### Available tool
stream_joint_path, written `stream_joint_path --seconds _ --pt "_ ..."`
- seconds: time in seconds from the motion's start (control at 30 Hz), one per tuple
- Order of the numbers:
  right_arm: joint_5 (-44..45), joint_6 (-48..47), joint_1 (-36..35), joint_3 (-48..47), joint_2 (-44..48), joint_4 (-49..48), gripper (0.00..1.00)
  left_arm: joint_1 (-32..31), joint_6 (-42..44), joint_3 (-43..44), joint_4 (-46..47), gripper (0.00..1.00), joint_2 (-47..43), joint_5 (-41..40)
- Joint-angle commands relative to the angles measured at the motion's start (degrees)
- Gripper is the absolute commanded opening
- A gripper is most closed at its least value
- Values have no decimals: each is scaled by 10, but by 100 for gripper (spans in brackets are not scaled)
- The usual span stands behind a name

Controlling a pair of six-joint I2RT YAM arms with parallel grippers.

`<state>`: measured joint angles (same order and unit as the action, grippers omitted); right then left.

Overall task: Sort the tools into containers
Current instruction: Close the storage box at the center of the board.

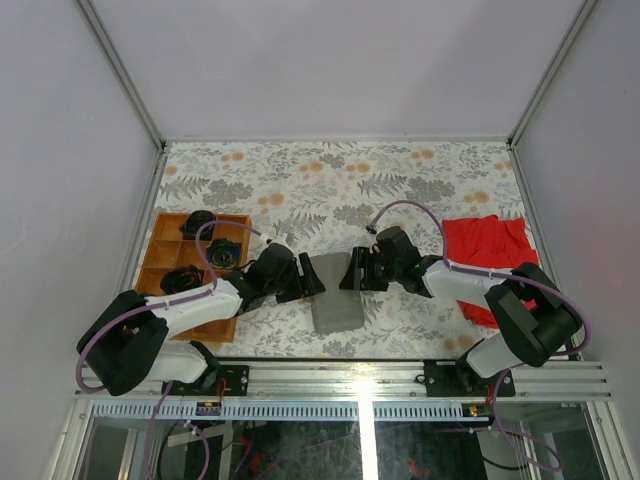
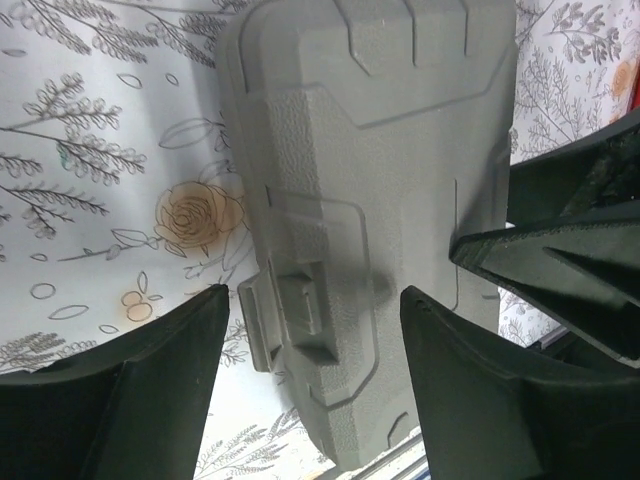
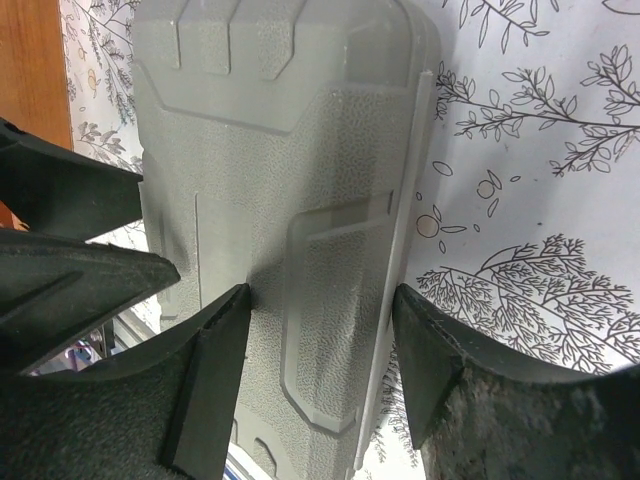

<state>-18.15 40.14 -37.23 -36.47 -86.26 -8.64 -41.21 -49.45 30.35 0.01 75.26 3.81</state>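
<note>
The grey case [image 1: 337, 300] lies shut on the floral table between my two arms. My left gripper [image 1: 310, 283] is at its left side and is open; in the left wrist view the gripper [image 2: 315, 300] straddles the case [image 2: 370, 180] edge with the latch [image 2: 295, 305], one finger over the table, the other over the lid. My right gripper [image 1: 352, 275] is open at the other side. In its wrist view that gripper [image 3: 322, 295] spans the long right edge of the case [image 3: 290, 150]. The wooden tray [image 1: 150, 262] holds dark items [image 1: 225, 252]. No loose tools show.
A red cloth [image 1: 488, 245] lies at the right under the right arm. The tray sits beside the left wall, partly under the left arm. The two grippers nearly face each other across the case. The metal rail [image 1: 360, 378] runs along the near edge.
</note>
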Motion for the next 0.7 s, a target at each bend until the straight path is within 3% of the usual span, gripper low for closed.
stream_joint_path --seconds 0.0,0.4,0.67 --pt "8 14 -6 9 -13 -8 60 -16 -4 15 -5 65 3 -21" --pt "8 21 -6 14 -21 -12 57 -49 -22 34 -85 49 9 -68" --pt "2 30 -7 24 -27 -27 57 -88 -12 96 -185 46 51 -133"
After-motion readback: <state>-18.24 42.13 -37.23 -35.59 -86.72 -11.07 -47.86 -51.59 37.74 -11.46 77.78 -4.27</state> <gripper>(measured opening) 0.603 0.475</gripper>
